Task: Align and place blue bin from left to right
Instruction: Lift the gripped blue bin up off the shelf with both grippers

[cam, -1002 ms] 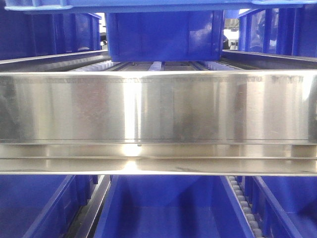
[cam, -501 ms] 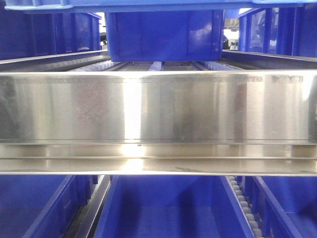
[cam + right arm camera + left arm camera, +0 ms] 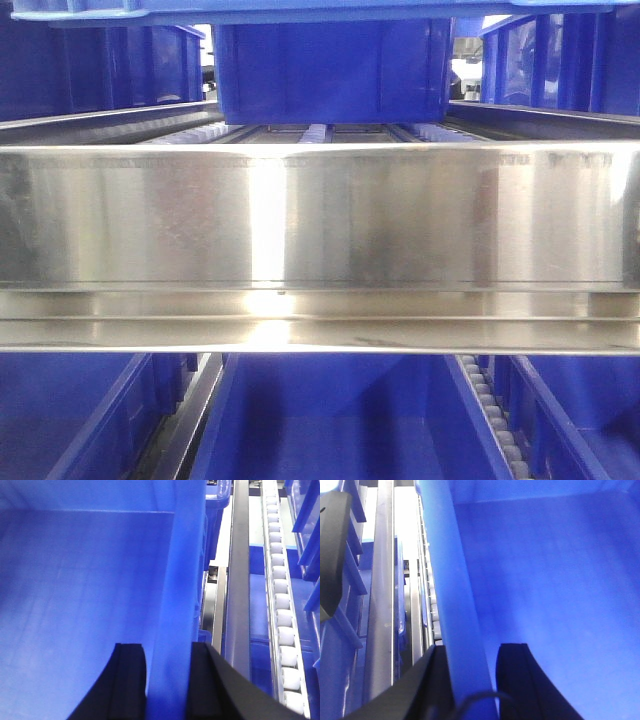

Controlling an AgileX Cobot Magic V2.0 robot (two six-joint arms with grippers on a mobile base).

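The blue bin (image 3: 330, 70) spans the top edge of the front view, held up above the steel beam, with ribs near its right corner. In the left wrist view its pale inside (image 3: 545, 580) fills the right side. There my left gripper (image 3: 475, 647) is shut on the bin's left wall, one black finger (image 3: 512, 680) inside and one outside. In the right wrist view the bin's inside (image 3: 75, 580) fills the left side, and my right gripper (image 3: 165, 645) is shut on its right wall the same way. Neither gripper shows in the front view.
A wide steel shelf beam (image 3: 320, 215) crosses the front view. Darker blue bins stand at upper left (image 3: 90, 70) and upper right (image 3: 560, 60), and more lie below (image 3: 330, 420). A white roller track (image 3: 280, 605) and a steel rail (image 3: 382, 580) flank the held bin.
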